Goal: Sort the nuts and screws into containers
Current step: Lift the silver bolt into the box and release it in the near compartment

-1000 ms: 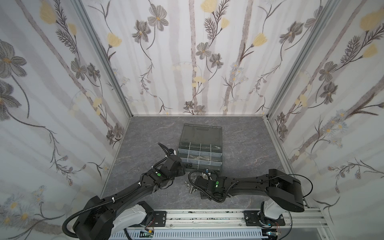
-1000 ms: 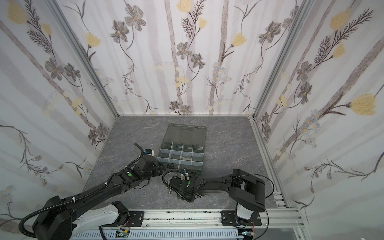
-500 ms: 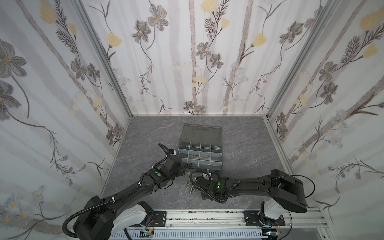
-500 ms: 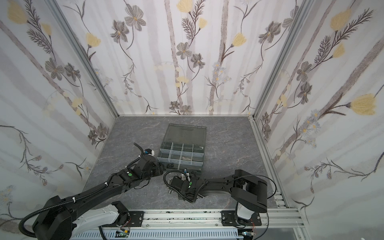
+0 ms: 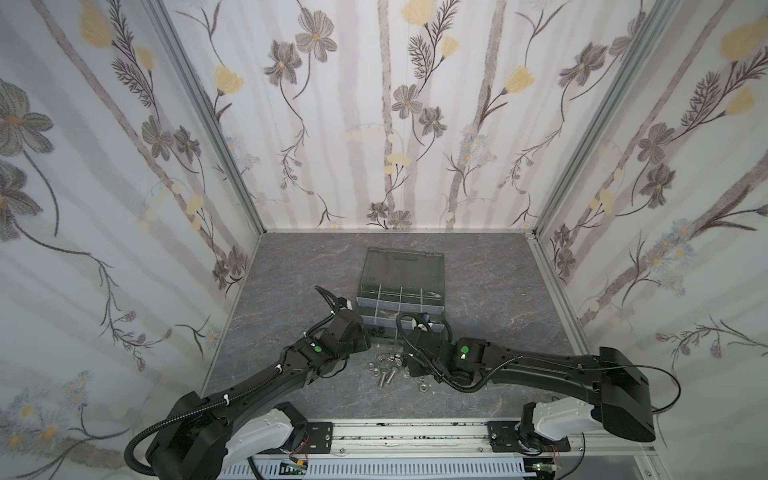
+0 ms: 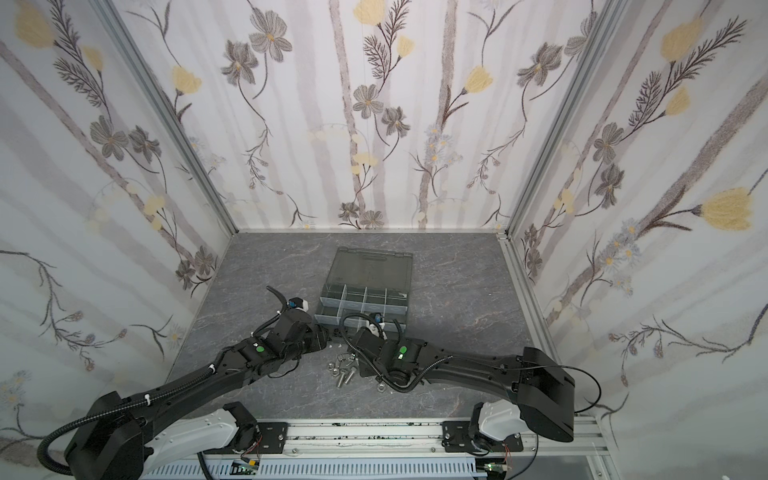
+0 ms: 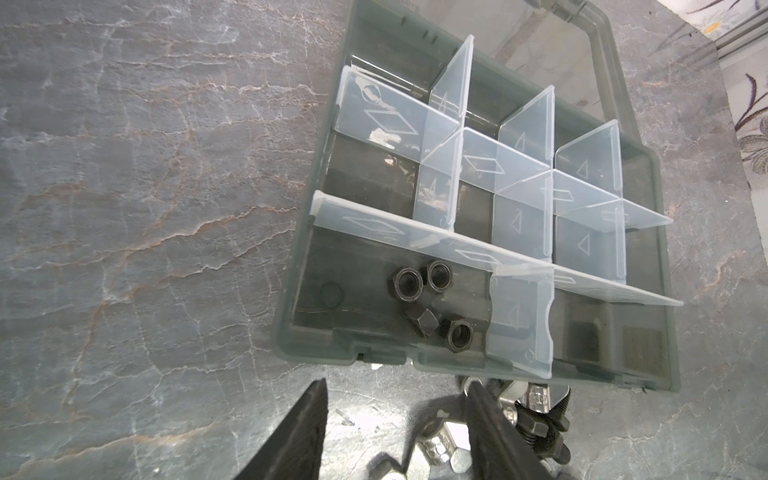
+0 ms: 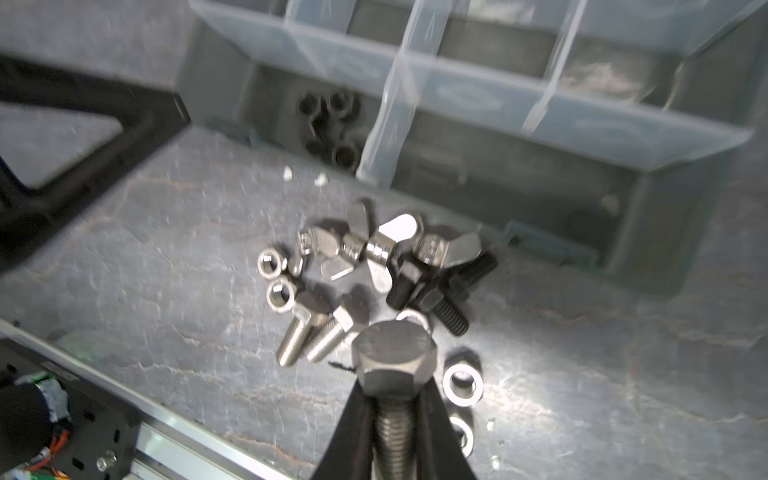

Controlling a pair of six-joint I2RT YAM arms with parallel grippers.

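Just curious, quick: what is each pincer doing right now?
Left pincer: open, holding nothing.
Right pincer: closed on a silver hex bolt.

Grey veined counter [image 5: 291, 266]. Floral-papered walls [image 5: 374, 124] enclose three sides of it. Aluminium rail [image 5: 415, 432] borders its open side.

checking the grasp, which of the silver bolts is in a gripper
The silver bolt pinched by its shaft in the right gripper; the other two lie loose on the table.
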